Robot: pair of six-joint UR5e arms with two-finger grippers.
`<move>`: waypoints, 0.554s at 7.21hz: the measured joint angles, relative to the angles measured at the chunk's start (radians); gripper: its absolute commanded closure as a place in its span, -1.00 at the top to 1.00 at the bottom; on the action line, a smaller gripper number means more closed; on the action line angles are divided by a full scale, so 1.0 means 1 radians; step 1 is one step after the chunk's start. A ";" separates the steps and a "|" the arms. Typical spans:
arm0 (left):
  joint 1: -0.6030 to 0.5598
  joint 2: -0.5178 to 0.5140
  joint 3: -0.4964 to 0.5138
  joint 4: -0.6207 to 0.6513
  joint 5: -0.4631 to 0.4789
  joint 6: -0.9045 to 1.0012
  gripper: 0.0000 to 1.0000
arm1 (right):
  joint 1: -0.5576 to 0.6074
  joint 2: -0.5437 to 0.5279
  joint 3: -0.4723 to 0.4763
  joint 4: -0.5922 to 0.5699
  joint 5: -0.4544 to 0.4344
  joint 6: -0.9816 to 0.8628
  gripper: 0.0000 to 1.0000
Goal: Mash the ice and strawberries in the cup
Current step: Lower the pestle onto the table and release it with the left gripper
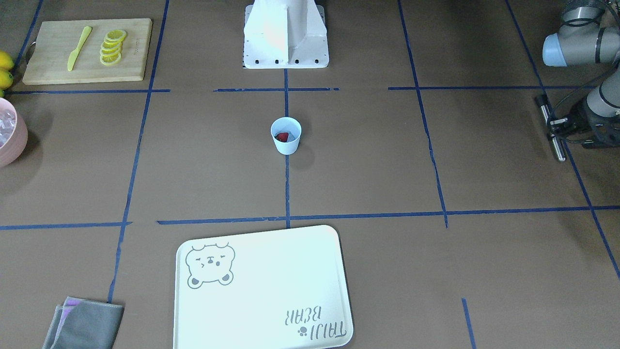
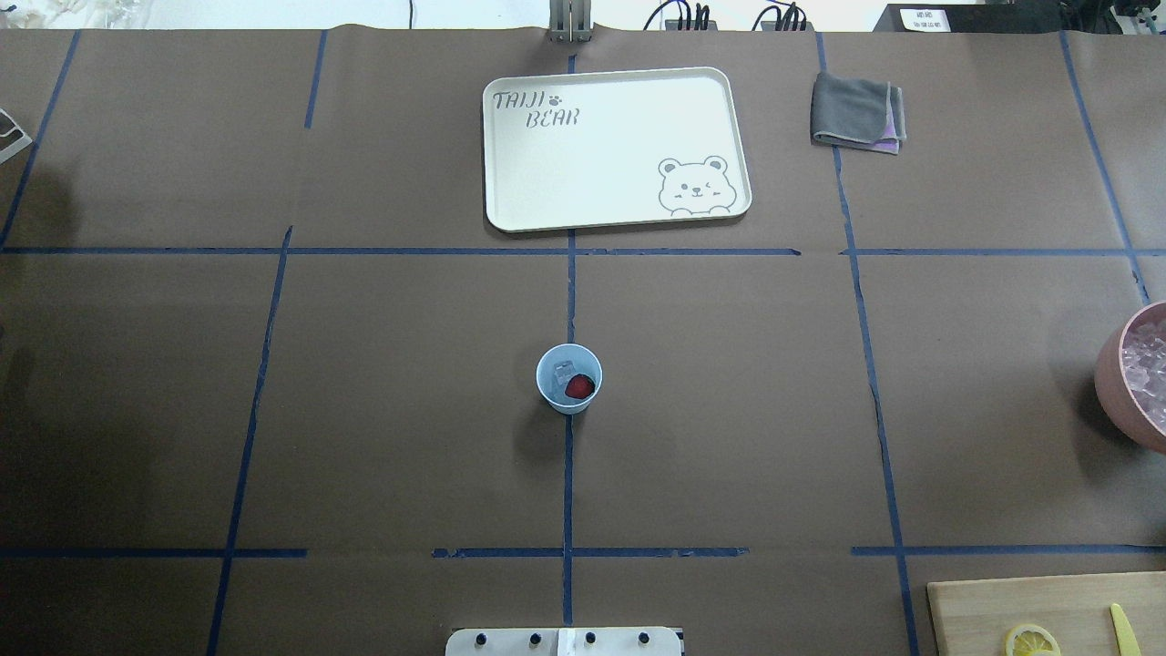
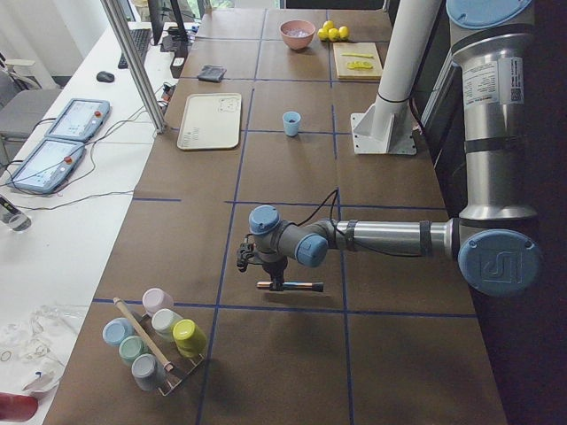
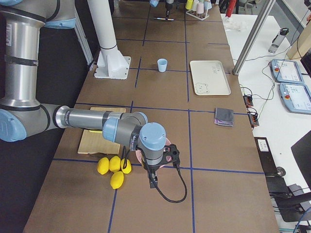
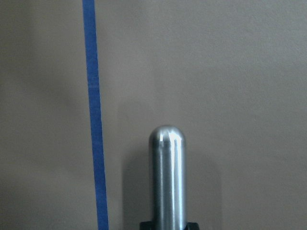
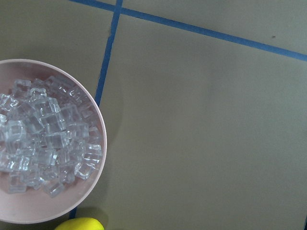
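Here, left fingers (image 1: 561, 125) clench the rod (image 1: 557, 145) far from the cup (image 1: 286, 138); right fingers (image 4: 152, 180) unclear.

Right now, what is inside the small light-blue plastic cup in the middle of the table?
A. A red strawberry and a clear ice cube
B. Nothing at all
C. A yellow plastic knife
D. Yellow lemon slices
A: in the overhead view, a small red strawberry and a clear ice cube lie together inside the light-blue plastic cup.
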 measured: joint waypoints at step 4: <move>0.001 -0.043 0.107 -0.114 0.001 0.000 1.00 | 0.001 -0.002 0.000 0.000 0.000 0.000 0.99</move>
